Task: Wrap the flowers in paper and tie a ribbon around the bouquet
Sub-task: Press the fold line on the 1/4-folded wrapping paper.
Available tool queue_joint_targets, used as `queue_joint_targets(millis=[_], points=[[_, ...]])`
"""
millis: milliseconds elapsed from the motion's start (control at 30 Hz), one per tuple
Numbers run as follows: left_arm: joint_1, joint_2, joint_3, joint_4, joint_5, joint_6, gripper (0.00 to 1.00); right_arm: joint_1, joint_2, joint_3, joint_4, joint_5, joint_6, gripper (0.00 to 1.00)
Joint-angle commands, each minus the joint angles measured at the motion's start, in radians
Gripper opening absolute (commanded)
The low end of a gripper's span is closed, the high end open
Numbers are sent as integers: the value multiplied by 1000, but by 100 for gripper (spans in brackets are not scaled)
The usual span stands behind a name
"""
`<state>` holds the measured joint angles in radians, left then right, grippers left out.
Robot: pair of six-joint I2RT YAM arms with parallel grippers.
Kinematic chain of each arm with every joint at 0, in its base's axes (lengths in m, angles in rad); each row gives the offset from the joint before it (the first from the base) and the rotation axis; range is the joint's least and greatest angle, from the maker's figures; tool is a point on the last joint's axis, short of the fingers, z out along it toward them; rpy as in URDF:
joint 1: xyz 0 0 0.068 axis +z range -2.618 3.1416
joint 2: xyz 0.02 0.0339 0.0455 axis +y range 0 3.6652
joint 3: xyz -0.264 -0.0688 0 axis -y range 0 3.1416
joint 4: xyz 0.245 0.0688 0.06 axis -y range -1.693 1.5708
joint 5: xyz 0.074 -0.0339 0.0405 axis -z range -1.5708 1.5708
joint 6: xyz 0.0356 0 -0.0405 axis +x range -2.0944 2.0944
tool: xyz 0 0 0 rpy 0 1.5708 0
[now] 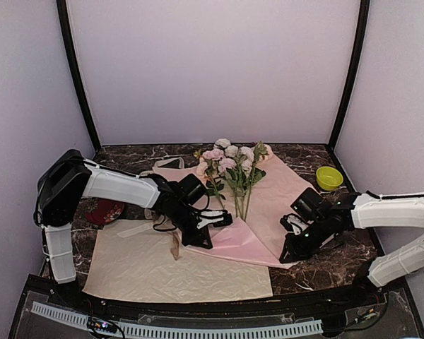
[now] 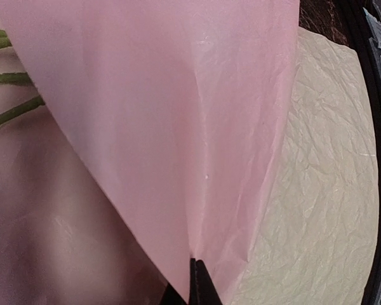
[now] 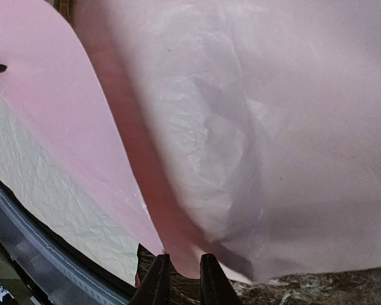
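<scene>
- Over on the left of the tabletop (image 1: 328,267), the left pincer (image 2: 193,281) is clamped tight on the near-left edge of the paper (image 1: 283,189), and that flap is lifted up toward the stems.
- Just on the near side of that arm, what looks like the ribbon (image 1: 174,247) lies on the cream sheet (image 1: 177,275), untouched.
- Middle: the flowers (image 1: 231,161) lie on the pink sheet with heads at the far end and stems pointing back at the arms. Nothing is rolled around them yet.
- Right side: the right pincer (image 3: 181,283) sits low at the near-right corner of the paper, jaws only a narrow slit apart. The paper's edge is right at the gap, but it doesn't look pinched to me.
- So I'd say we're at the very start of the wrap. Next, the right side needs a real bite on its corner, then the left flap has to go over the stems without dragging the flowers off line. Thin sheet, so go easy.
</scene>
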<state>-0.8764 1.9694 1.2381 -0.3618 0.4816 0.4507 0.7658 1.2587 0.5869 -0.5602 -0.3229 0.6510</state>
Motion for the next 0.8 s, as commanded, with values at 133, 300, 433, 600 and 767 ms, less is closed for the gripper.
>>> queue_joint_targets(millis=[133, 300, 433, 600, 767], points=[[8, 3, -6, -33, -5, -27, 0, 54, -71, 172, 1, 120, -44, 20], [8, 6, -6, -28, 0, -27, 0, 152, 11, 118, 346, -65, -16, 16], [8, 8, -2, -33, -1, -26, 0, 161, 142, 99, 359, 3, -13, 11], [8, 8, 1, -38, -29, -36, 2, 161, 229, 56, 321, 38, 0, 7], [13, -14, -2, 7, -106, -85, 30, 161, 247, 26, 280, 121, 18, 5]])
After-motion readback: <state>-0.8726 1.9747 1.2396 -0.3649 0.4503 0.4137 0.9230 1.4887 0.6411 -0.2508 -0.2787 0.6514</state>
